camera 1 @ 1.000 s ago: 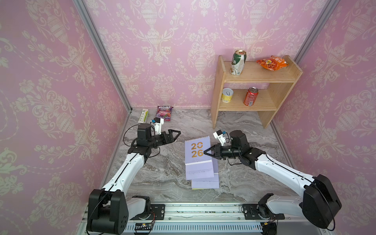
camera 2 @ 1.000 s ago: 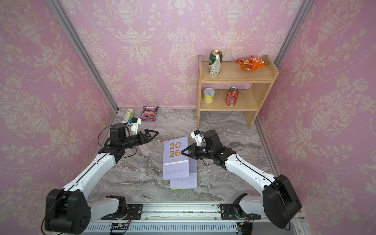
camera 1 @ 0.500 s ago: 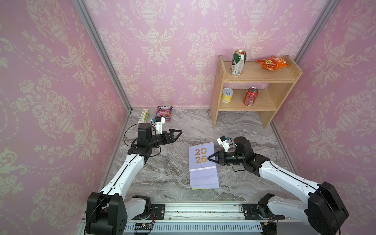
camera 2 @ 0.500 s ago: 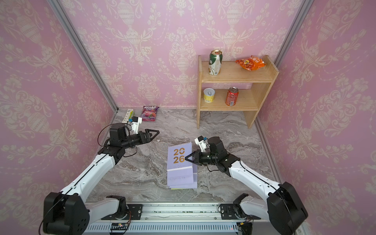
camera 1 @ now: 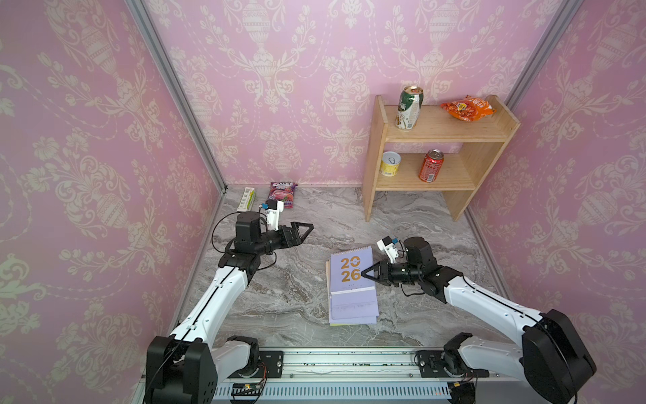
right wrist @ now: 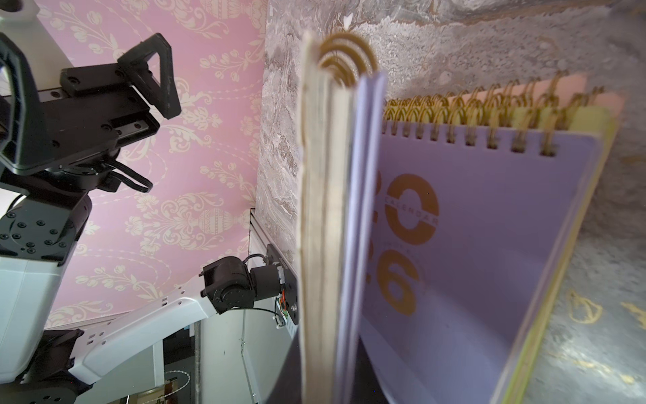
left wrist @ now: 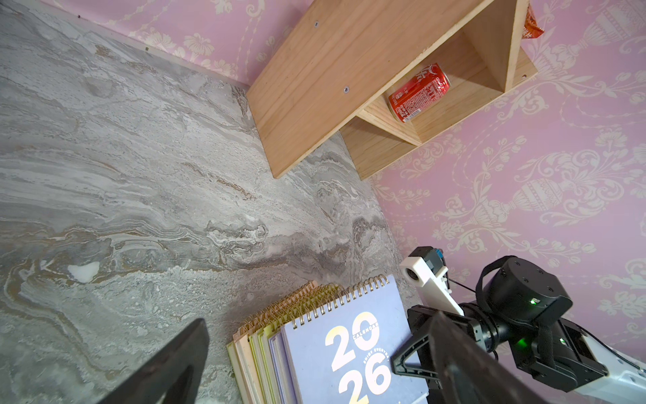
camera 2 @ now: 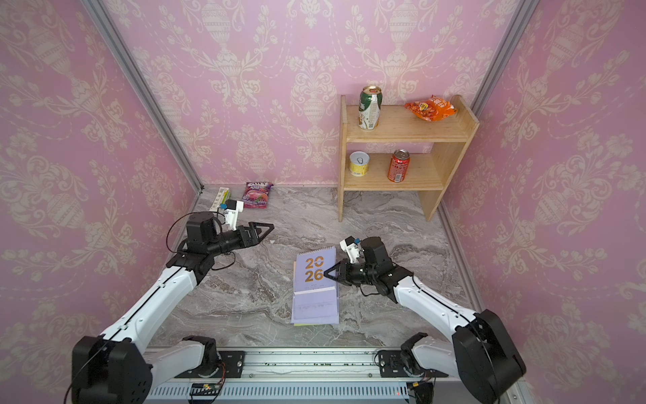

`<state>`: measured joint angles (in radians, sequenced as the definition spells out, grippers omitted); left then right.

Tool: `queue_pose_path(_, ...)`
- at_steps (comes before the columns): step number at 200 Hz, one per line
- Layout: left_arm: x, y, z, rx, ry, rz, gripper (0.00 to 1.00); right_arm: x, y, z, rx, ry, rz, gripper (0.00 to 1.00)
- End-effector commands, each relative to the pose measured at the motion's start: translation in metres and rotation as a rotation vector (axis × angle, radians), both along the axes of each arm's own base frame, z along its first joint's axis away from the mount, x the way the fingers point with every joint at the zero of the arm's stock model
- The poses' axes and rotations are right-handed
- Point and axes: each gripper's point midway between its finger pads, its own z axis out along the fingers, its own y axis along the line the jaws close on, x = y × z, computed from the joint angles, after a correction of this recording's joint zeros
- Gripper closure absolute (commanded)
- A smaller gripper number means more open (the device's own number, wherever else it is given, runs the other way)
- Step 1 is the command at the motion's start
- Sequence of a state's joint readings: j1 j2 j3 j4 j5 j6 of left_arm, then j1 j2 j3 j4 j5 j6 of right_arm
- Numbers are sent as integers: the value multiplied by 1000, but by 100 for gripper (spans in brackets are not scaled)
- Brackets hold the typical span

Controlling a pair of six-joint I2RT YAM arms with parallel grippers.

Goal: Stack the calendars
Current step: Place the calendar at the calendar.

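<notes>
My right gripper (camera 1: 365, 273) is shut on the right edge of a lilac calendar (camera 1: 349, 269) with gold "2026". It holds this calendar tilted over a stack of calendars (camera 1: 353, 309) on the marble table, whose left and near edges just show past it. The right wrist view shows the held calendar (right wrist: 332, 210) edge-on between the jaws, with the stack's lilac top cover (right wrist: 472, 227) behind. In the left wrist view, peach and yellow-green edges of the stack (left wrist: 251, 349) show beside it. My left gripper (camera 1: 304, 229) hovers open and empty to the far left of the stack.
A wooden shelf (camera 1: 375, 157) stands at the back right, holding three cans and an orange snack bag (camera 1: 466, 108). A purple snack pouch (camera 1: 282, 194) and a slim pale box (camera 1: 246, 198) lie by the back wall. Pink walls close in on three sides.
My right gripper has carried the lilac calendar rightward and toward the front, so it now sits more squarely over the stack. The left arm has hardly moved.
</notes>
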<state>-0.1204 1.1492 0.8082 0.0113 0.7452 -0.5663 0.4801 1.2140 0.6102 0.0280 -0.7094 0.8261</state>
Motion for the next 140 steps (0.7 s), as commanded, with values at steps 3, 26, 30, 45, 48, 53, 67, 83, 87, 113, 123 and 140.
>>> queue_pose_path(3,-1,2,3,10,-32,14,1,-3,3,-1,0,-16,56,100)
queue_pose_path(26,-2,1,1,8,-29,11,1,-3,3,-8,-11,8,55,100)
queue_pose_path(30,-2,1,2,8,-29,12,1,-3,2,-9,-15,10,53,100)
queue_pose_path(45,-3,1,3,9,-33,11,1,-3,-1,-15,-40,19,44,100)
queue_pose_path(48,-3,1,4,9,-36,11,1,-3,-1,-16,-45,20,42,100)
queue_pose_path(53,-2,1,3,11,-36,12,1,-3,-3,-18,-59,23,37,100)
queue_pose_path(67,-2,2,2,12,-33,12,1,-3,-8,-24,-97,31,21,95)
queue_pose_path(83,-2,1,0,12,-27,12,1,-1,-13,-31,-142,40,-2,87)
queue_pose_path(87,-1,2,0,11,-27,13,1,-2,-15,-33,-153,45,-7,85)
queue_pose_path(113,-1,1,-2,10,-22,13,1,-1,-23,-44,-215,70,-34,76)
queue_pose_path(123,-1,1,-3,10,-21,12,1,0,-26,-47,-241,76,-44,72)
queue_pose_path(140,-1,1,-4,12,-17,11,1,2,-35,-50,-297,80,-72,67)
